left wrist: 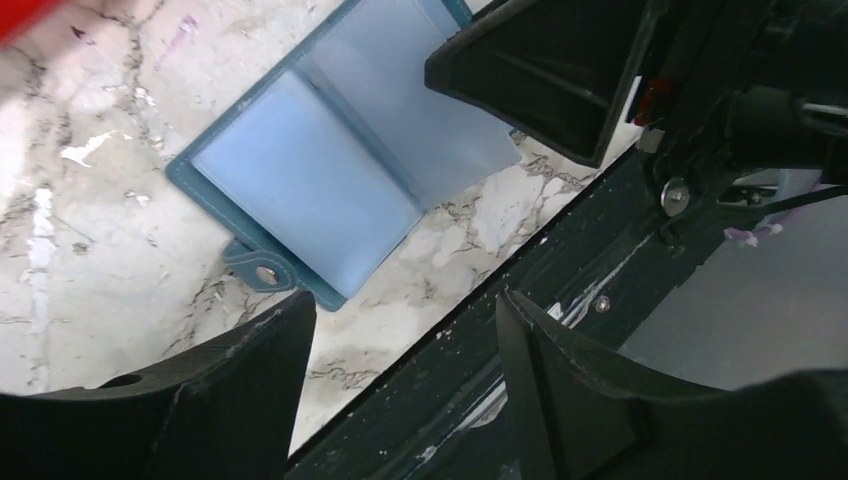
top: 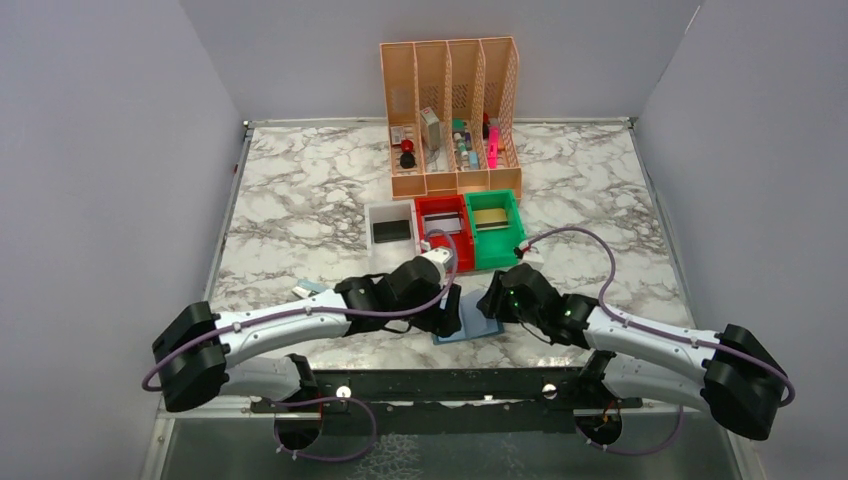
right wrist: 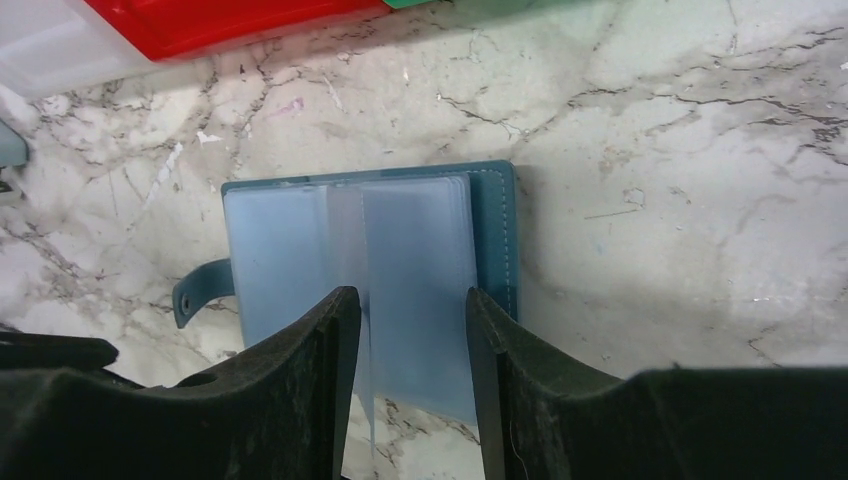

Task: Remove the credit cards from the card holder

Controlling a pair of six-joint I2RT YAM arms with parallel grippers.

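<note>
The teal-blue card holder lies open near the table's front edge, pale blue clear pockets up, with its snap tab pointing out. It also shows in the left wrist view and the right wrist view. No card shows in its pockets. My left gripper is open and empty, just beside the holder's tab corner. My right gripper is open, with its fingers on either side of the loose clear pocket leaves. A gold/tan card-like rectangle lies in the green bin. I see no silvery-grey card for certain.
White, red and green bins stand in a row behind the holder. The tall peach mesh organizer is behind them. A small pale flat thing lies by the left arm. The dark front rail runs right beside the holder.
</note>
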